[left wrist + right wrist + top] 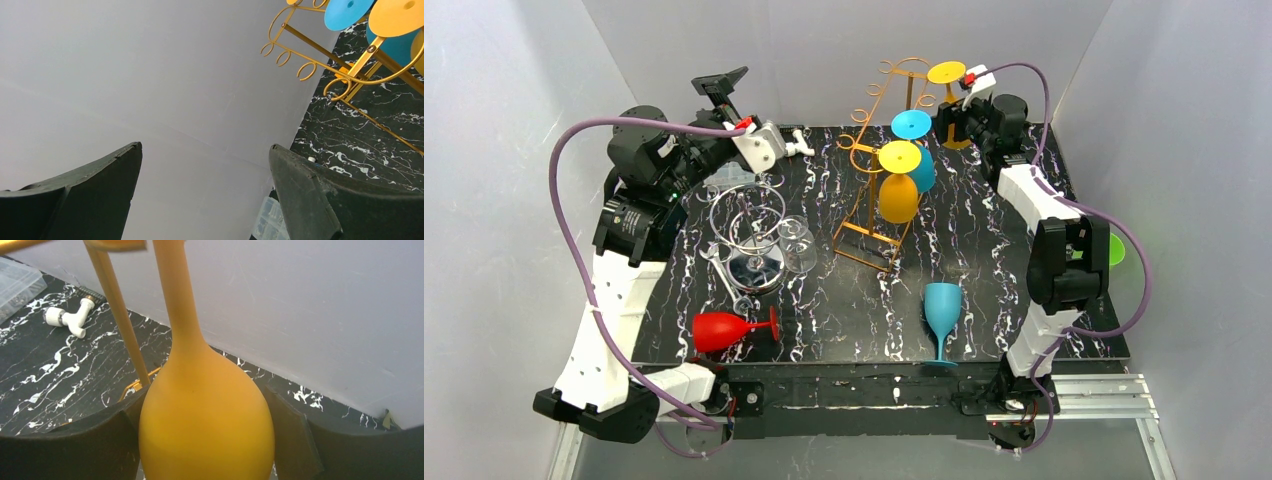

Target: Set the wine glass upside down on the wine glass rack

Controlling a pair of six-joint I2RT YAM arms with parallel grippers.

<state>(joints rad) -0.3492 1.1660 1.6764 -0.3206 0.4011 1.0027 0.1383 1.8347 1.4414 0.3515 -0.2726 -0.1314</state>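
The gold wire rack (874, 215) stands at the middle back of the table. A yellow glass (900, 185) and a blue glass (914, 135) hang upside down on it. My right gripper (962, 115) is shut on the bowl of a second yellow wine glass (206, 405), held upside down with its foot (947, 72) up by the rack's back right end. Both pads (295, 435) press the bowl. My left gripper (724, 84) is open and empty, raised at the back left and facing the back wall; in the left wrist view (205, 195) only wall shows between its fingers.
A red glass (724, 328) lies on its side at the front left. A teal glass (942, 308) lies on its side at the front right. Clear glasses (764, 240) cluster left of the rack. A white fitting (70, 320) lies at the back, and a green object (1116, 248) sits past the right edge.
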